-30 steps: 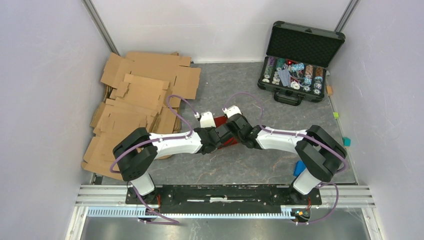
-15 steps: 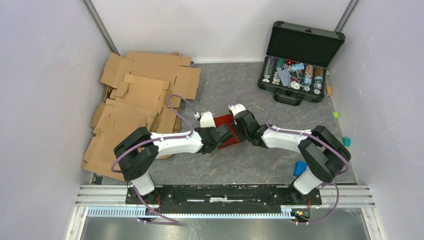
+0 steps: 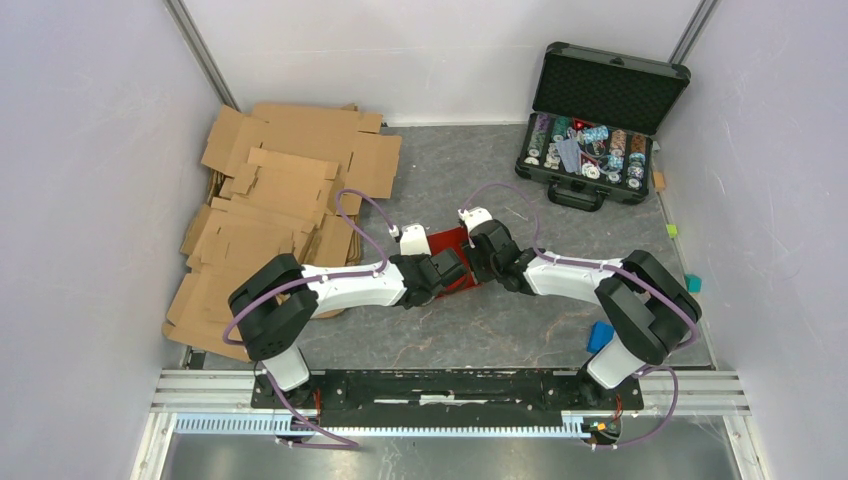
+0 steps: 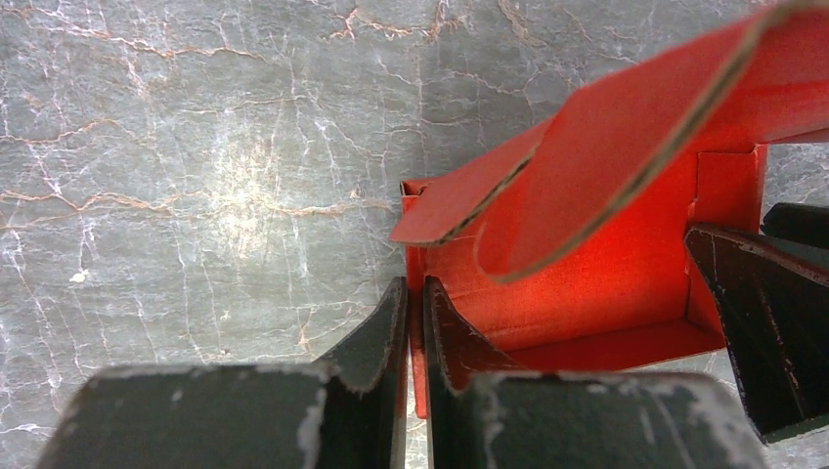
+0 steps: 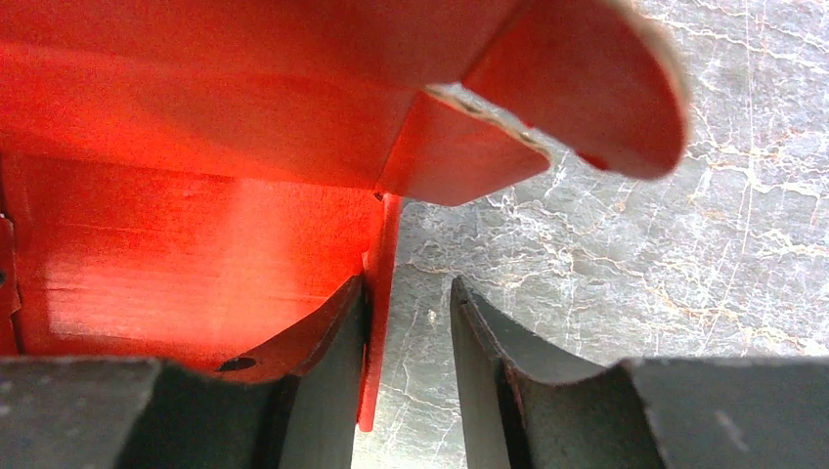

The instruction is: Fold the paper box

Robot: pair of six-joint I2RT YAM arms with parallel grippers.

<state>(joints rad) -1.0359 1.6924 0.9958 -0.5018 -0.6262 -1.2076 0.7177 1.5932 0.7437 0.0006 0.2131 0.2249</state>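
Since a second ago our right tool (image 5: 406, 293) has swung outward and loosened, its jaws now parted around one wall of the paper box (image 3: 455, 243) on the bench (image 3: 520, 320). Our left tool (image 4: 415, 293) pinches the opposite wall; we should keep that firm while tucking flaps.

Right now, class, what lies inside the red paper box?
One finger of each gripper reaches inside the paper box, over its bare red floor: the left gripper pinches a wall, the right gripper straddles another. Overhanging flaps hide the rest of the inside.

Pale lavender walls (image 3: 90, 150), grey marbled tabletop (image 3: 470, 170), metal corner posts (image 3: 206, 60)
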